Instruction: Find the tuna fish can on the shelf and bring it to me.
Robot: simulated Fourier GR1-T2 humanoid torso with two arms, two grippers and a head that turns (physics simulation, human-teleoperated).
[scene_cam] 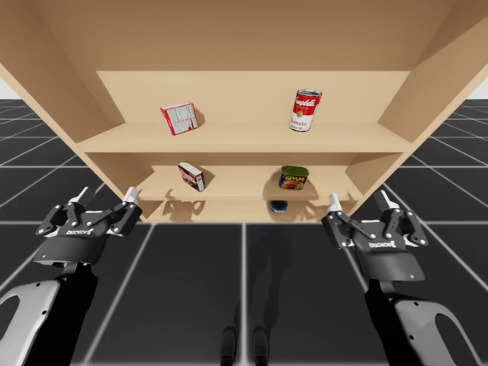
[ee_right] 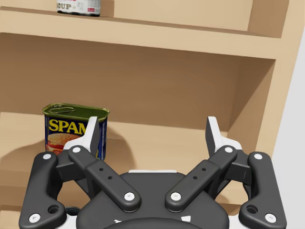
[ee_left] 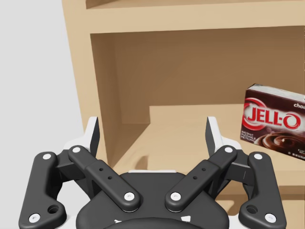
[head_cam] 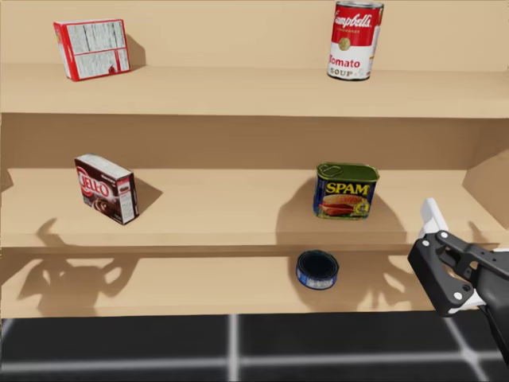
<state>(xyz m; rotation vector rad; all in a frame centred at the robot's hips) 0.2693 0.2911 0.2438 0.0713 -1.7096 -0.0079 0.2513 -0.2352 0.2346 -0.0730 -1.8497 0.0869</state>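
Matte black at both the left gripper [scene_cam: 105, 197] and the right gripper [scene_cam: 357, 200], each with two fingers [ee_left: 91, 138] capped in white, wedge-shaped pads. Joined by flat black bars set in a V over a rounded palm housing, pinned with pale round rivets [ee_left: 129, 196] at every joint and dotted with small dark holes along the bars. Flanked by chunky black outer links, rounded at the corners. Marked with white lettering across the back of each housing, with one tiny blue dot on the near side of it. Carried on black forearms [scene_cam: 70, 299] with smooth light-grey panels toward the near end.
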